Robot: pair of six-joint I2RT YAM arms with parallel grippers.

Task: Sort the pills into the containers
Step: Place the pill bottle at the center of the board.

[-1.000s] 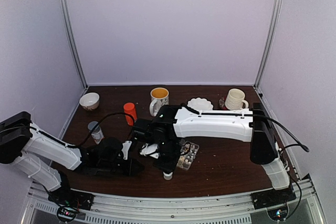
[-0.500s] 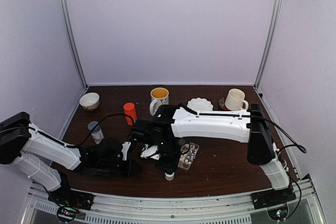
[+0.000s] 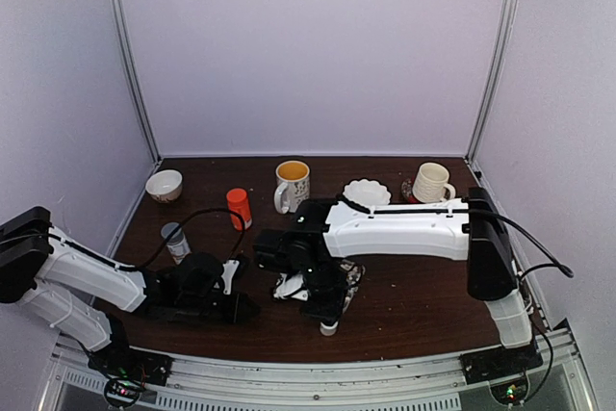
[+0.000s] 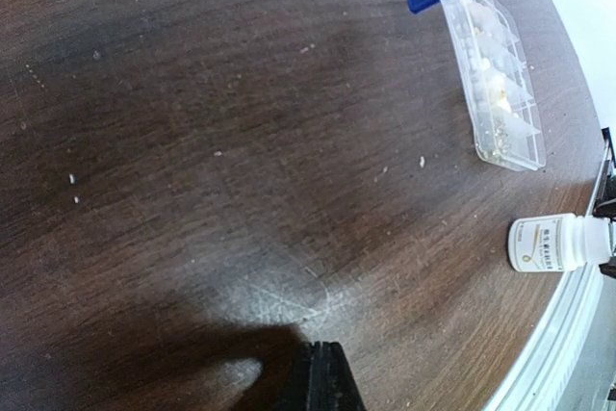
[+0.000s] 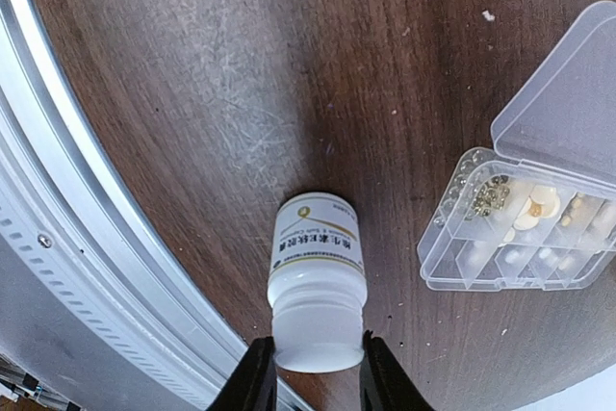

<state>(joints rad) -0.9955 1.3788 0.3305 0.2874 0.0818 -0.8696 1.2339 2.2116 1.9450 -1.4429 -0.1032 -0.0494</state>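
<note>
right pincer (image 5: 318,346) clamped on the top end of a small white bottle (image 5: 316,262), close to the front rail (image 5: 77,238) of the desk (image 5: 192,93) | left pincer (image 4: 318,377) shut, empty, low over desk | pills (image 5: 491,197) sit in the open organizer box (image 5: 435,259) just beside | risk: your narrow hold slips, bottle rolls off the edge | unclear: whether it's capped or touching desk
</note>
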